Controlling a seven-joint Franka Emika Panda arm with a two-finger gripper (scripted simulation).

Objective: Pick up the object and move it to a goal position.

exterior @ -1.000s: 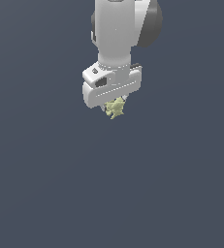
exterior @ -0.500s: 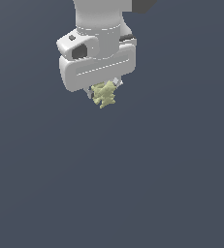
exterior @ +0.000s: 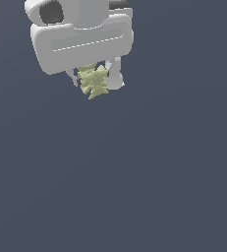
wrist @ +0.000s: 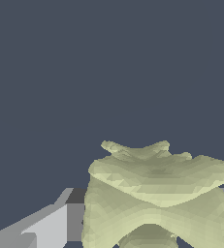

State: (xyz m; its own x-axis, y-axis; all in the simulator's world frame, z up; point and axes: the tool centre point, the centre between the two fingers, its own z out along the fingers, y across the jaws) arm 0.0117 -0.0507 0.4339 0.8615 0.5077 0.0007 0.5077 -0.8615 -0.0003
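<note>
The tool (exterior: 96,78) sat at approx 11 o'clock in the exterior view, clamped wide on the object (exterior: 94,81). One finger (exterior: 115,76) showed at the object's 3 o'clock side, touching it; the other, at 9 o'clock, showed beside the lump. The white tool body hung directly at 12 o'clock over the grasp. In the wrist view the object (wrist: 157,193) filled the near field, pale yellow-green, lumpy w/ jagged edges, and a grey finger pad (wrist: 45,227) lay just beside it.

The object was up in the air, well apart from anything else. No goal marker was visible in either view, only a flat dark backdrop, so can't tell how far the carry had to go. No worktop edge was readable either.

Judgement: step in hand was transport to the goal, pick done. To do it well: hold the squeeze constant, since the irregular shape prob gives only small contact patches and could pivot btwn the pads. Move smooth, no sharp accel or wrist twist. Keep the tool pointing down so the lump can't slide out. Main risk: slip or rotation in the grip mid-carry.
</note>
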